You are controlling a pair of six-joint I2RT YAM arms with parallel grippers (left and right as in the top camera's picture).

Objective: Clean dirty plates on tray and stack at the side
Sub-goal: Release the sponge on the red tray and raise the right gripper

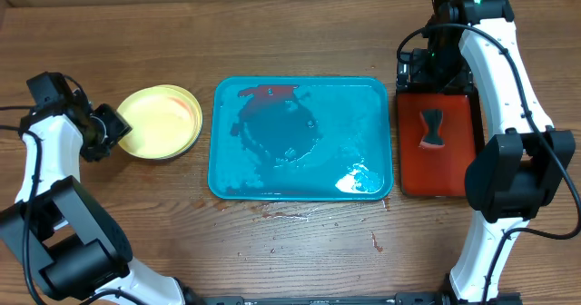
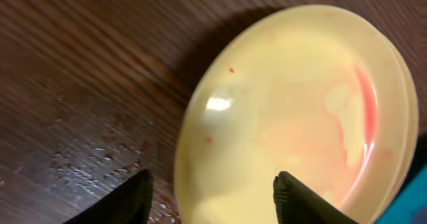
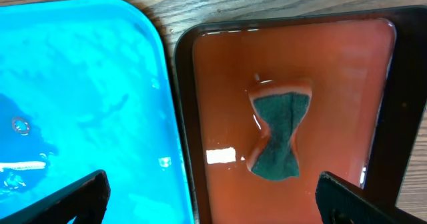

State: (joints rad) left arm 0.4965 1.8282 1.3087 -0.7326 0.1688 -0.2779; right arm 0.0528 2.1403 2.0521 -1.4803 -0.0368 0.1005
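Wooden table [image 1: 300, 33] is carrying everything here. The big teal tray [image 1: 368, 114] is sitting in the middle, wet, with red smears showing near its far edge. A narrow red tray [image 1: 454, 173] is lying just right of it. The plates [image 1: 159, 121], pale yellow and stacked, are resting on the table left of the teal tray, with pink streaks on the top one. The left gripper [image 2: 212, 177] is hovering at their rim, fingers spread apart. The right gripper [image 3: 213, 184] is hanging over the red tray, fingers wide apart too. A sponge [image 1: 431, 131] is soaking in there.
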